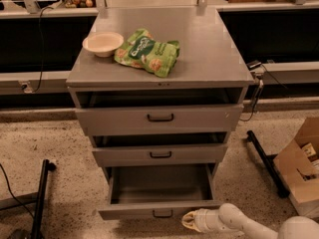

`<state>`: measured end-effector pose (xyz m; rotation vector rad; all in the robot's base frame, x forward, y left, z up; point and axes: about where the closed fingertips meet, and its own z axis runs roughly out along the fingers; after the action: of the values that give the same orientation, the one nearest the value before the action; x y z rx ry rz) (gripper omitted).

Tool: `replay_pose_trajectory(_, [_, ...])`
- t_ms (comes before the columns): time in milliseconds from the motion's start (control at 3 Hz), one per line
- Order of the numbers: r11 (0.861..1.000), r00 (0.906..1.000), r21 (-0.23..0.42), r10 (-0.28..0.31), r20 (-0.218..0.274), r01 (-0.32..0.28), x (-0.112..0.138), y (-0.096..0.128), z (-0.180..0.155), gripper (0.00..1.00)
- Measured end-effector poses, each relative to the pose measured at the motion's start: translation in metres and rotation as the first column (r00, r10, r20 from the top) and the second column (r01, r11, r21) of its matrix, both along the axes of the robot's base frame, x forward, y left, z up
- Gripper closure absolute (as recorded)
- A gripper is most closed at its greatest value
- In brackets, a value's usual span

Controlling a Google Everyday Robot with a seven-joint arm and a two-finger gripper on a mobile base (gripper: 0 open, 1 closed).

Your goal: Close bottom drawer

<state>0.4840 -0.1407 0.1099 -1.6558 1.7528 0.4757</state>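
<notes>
Robot gripper [192, 220] hovering at the open bottom drawer [129, 213] of a grey cabinet [209, 54].

Nearest the camera, the white arm is reaching in from the cabinet's lower right. Its gripper is sitting just right of the small black loop handle [163, 213] on the slim drawer front. Whether it is touching the panel cannot be told, but it is pressed together. The bottom drawer is standing pulled well out at the cabinet's foot, its grey floor showing. Above it, the middle drawer [199, 155] and the tall top drawer [109, 119] are each sticking out slightly. On the cabinet's top, a cream bowl [102, 43] is sitting at the left, just beside a green snack bag [148, 52]. A cardboard box [296, 171] is resting on the floor to the cabinet's right.
</notes>
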Motion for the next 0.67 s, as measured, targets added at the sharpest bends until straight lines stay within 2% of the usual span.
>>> replay_pose_trajectory(333, [0.999, 0.9968, 0.0, -0.038, 0.07, 0.039, 0.009, -0.006, 0.008, 1.0])
replay_pose_trajectory(667, [0.998, 0.9915, 0.002, -0.062, 0.114, 0.063, 0.024, -0.009, 0.012, 1.0])
